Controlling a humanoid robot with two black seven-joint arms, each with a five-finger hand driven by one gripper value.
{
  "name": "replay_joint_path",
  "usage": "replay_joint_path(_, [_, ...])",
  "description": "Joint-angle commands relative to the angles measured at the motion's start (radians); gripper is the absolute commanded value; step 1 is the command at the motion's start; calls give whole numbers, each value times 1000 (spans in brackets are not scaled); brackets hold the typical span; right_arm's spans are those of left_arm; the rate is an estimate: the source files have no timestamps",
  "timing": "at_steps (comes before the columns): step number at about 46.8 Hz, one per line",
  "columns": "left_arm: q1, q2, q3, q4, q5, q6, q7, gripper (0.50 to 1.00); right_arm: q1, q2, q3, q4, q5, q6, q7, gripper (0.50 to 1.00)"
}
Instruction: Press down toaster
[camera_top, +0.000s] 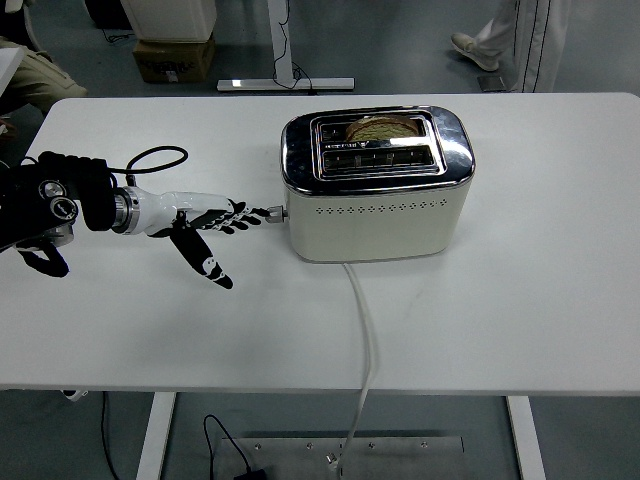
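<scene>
At nine o'clock of the toaster (378, 185), left hand (208, 225), fingers spread, touches the lever (277, 213); push straight down until it latches.

A cream toaster (377, 190) with a chrome top stands on the white counter (540, 290), a bread slice (378, 127) sunk low in its rear slot. The left robot hand (205, 225), fingers extended, reaches the lever knob (276, 212) on the toaster's left end. A white cord (364, 330) trails toward the counter's near edge.
</scene>
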Motion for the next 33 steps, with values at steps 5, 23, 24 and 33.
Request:
replay_joint_path(5, [12, 10, 0, -2, 0, 10, 0, 1000, 0, 0, -1, 0, 0, 0, 0, 998])
replay_joint_path(23, [-13, 124, -2, -34, -3, 5, 0, 1000, 0, 0, -1, 0, 0, 0, 0, 998])
replay_joint_path(24, [-17, 136, -3, -40, -8, 3, -2, 1000, 0, 0, -1, 0, 0, 0, 0, 998])
replay_joint_path(33, [-120, 194, -6, -55, -69, -29, -2, 1000, 2, 0, -2, 1, 0, 0, 0, 998])
